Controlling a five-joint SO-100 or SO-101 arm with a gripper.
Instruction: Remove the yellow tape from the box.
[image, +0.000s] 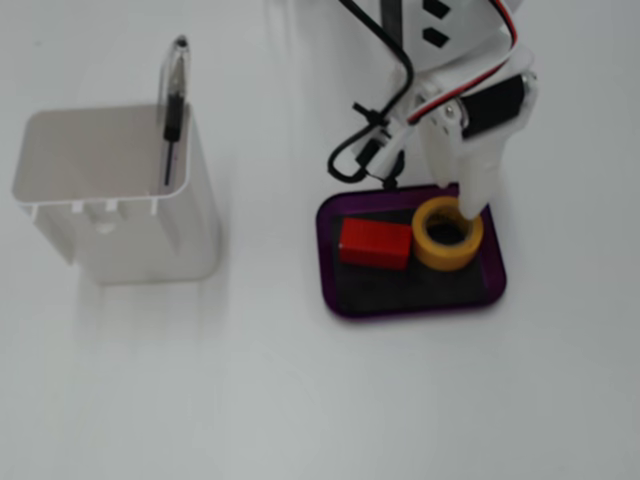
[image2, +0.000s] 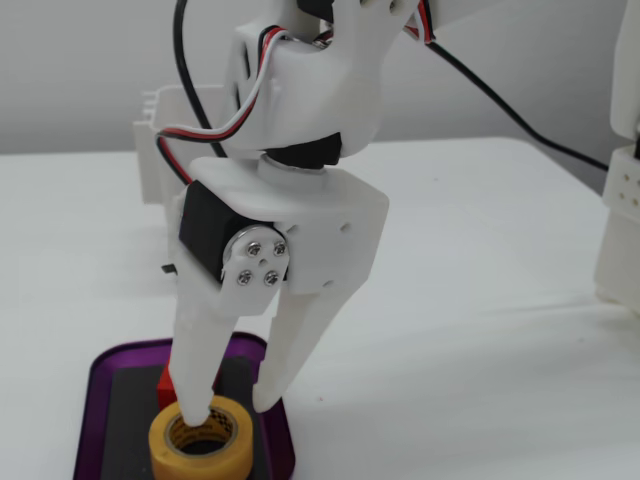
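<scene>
Yellow tape (image2: 200, 445) sits cut off at the frame's bottom, spread gripper (image2: 231, 410) straddling its wall, hiding most of the red block (image2: 166, 383).

The yellow tape (image: 447, 234) lies flat in the purple, black-floored box (image: 492, 290), at its right end.

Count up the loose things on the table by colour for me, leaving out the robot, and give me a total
Yellow: 1, the yellow tape in the box
Red: 1, the red block beside it
Purple: 1, the box
White: 1, the white container
Black and clear: 1, the pen standing in that container
Total: 5
</scene>
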